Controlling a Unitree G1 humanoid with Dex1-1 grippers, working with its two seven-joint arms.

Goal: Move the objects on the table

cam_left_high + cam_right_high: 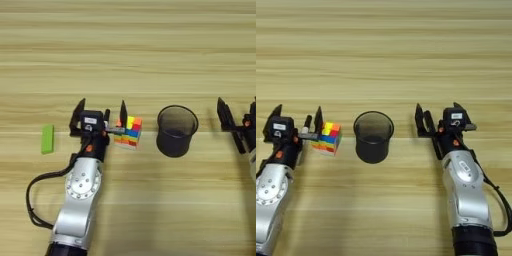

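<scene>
Table (150, 50) of light tan wood-grain planks, filling both views. Multicoloured puzzle cube (128, 132) resting flat on the planks, left of centre, showing red, yellow, blue, green and orange tiles. Dark translucent round cup (176, 131) standing upright just to the right of the cube, mouth open upward, clear gap between the two. Small green block (47, 138) lying flat near the left edge, well apart from the cube, seen in the left eye view only. Left gripper (100, 117) positioned immediately left of the cube, jaws spread wide apart; one black finger at the far left, the other upright right beside the cube's left face, contact not determinable. Nothing clamped between the left fingers. Short white black-tipped piece (306, 126) visible near the left gripper's body; identity not determinable. Left arm silver, extending from the lower edge, with a black cable (35, 200) looping alongside. Right gripper (439, 121) placed to the right of the cup, near it but apart, jaws apart and holding nothing. Right arm silver, rising from the lower right corner, with its own black cable along the outer side. Cube, cup and both grippers ranged roughly in one row across the middle of the table.
</scene>
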